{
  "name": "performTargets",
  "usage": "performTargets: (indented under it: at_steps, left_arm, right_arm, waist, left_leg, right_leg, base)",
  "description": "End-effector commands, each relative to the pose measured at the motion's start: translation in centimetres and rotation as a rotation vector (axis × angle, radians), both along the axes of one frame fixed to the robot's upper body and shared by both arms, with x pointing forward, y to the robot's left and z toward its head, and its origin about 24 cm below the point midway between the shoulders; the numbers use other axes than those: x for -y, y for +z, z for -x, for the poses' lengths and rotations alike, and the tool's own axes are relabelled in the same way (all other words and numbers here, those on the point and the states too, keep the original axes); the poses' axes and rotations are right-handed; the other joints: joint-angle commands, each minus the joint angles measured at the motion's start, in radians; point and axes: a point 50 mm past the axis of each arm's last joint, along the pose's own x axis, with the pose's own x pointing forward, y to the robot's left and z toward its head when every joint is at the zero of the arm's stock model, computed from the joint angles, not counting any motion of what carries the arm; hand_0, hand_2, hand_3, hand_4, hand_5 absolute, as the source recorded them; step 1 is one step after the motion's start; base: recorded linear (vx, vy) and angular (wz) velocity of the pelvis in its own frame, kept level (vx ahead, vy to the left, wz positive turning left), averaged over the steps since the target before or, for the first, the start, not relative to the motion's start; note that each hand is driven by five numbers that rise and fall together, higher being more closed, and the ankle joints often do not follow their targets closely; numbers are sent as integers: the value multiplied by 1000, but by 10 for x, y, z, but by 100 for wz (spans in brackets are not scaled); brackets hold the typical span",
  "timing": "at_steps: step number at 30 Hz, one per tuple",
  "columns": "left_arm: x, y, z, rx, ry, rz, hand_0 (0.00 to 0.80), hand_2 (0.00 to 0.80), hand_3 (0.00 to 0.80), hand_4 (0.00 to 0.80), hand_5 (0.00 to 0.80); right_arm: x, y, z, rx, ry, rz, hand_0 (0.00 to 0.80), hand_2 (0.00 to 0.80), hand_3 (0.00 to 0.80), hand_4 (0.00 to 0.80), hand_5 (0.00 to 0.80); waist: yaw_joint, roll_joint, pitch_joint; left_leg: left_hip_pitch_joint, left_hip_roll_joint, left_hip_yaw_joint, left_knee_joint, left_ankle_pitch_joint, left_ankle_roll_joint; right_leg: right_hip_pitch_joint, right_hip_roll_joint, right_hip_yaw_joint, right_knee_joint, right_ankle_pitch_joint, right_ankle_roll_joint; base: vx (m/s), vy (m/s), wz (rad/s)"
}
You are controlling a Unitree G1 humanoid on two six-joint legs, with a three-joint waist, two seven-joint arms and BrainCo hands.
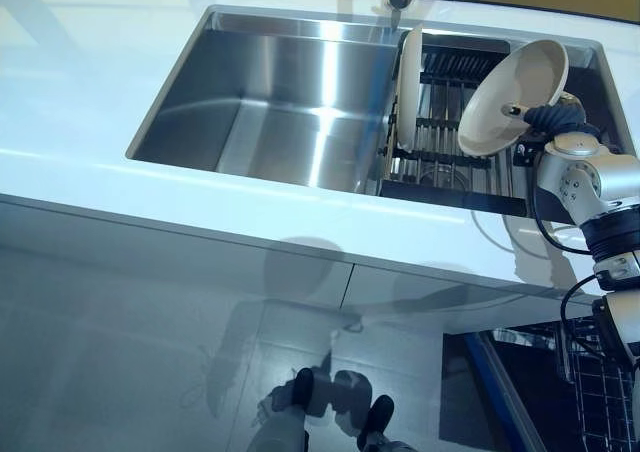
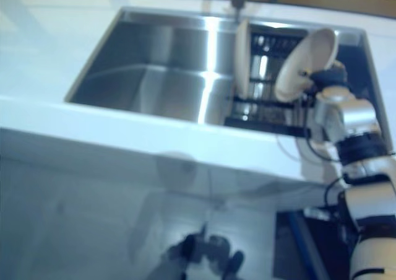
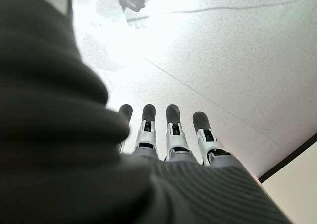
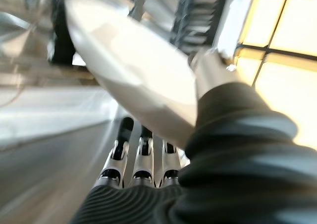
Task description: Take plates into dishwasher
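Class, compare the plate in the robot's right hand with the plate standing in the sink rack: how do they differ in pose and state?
The held plate is lifted above the rack and tilted, its face towards the camera; the racked plate stands upright on edge, seen nearly edge-on. The held plate is pinched by the right hand; the racked plate is touched by no hand. Both are plain white and round.

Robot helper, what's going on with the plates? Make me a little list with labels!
held plate: white plate, lifted and tilted over the drying rack
holding hand: right hand, pinching the plate's rim
other plate: second white plate, standing on edge in the rack
rack place: right part of the steel sink
left hand: left hand, fingers straight, holding nothing
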Motion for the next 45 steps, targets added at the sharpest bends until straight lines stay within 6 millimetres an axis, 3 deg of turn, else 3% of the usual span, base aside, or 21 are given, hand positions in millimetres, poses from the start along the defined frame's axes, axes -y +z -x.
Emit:
performTargets:
  at_steps: [1, 6, 18, 26, 33, 38, 45]
  left_arm:
    - [-1, -3, 20, -55, -9, -11, 0, 0, 0, 0, 0]
    - [-1, -3, 23, -58, -29, -9, 0, 0, 0, 0, 0]
    - [-2, -3, 28, -61, -75, 11, 0, 0, 0, 0, 0]
    - [-10, 0, 32, -54, -97, -14, 0, 0, 0, 0, 0]
    - [-15, 4, 16, -31, -119, -49, 0, 0, 0, 0, 0]
    - [-20, 7, 6, -33, -128, -67, 0, 0, 0, 0, 0]
    - [-23, 8, 3, -26, -98, -74, 0, 0, 0, 0, 0]
  right_arm:
    - [21, 65, 19, 126, -144, 195, 800, 800, 800, 800, 800]
    - [35, 77, 28, 111, -247, 250, 800, 800, 800, 800, 800]
    - [37, 102, 34, 176, -322, 272, 800, 800, 800, 800, 800]
    - [42, 114, 45, 220, -275, 331, 800, 800, 800, 800, 800]
    - [48, 115, 53, 164, -257, 456, 800, 800, 800, 800, 800]
    - [53, 117, 60, 80, -235, 564, 800, 800, 800, 800, 800]
    - [64, 120, 72, 35, -217, 643, 800, 800, 800, 800, 800]
  waist:
    - [26, -17, -14]
    - [29, -17, -22]
    - [35, 2, -56]
    - [24, -42, -110]
    - [-10, -80, -157]
    - [-47, -102, -193]
    - [-89, -108, -227]
  left_leg:
    - [-8, -8, 14, -8, -64, 12]
    - [-7, -8, 17, -8, -67, 12]
    - [-7, -7, 31, -8, -67, 6]
    - [40, -2, 44, -8, -81, 2]
    - [87, 2, 66, -8, -100, 6]
    - [126, 7, 102, -8, -116, 15]
    - [167, 14, 153, -8, -142, 25]
  right_leg:
    - [20, -15, -3, 4, -62, 31]
    - [22, -15, -7, 0, -61, 35]
    - [24, -17, -18, 0, -70, 35]
    - [65, -9, -5, 0, -78, 42]
    - [100, -2, 18, 0, -84, 43]
    - [118, 7, 56, 0, -77, 50]
    - [128, 16, 102, 0, -80, 51]
  base:
    - [0, 0, 0]
    - [0, 0, 0]
    - [-29, 17, 0]
    - [-11, -5, 0]
    - [-53, -31, -7]
    - [-41, -26, -16]
    - [-13, -15, -33]
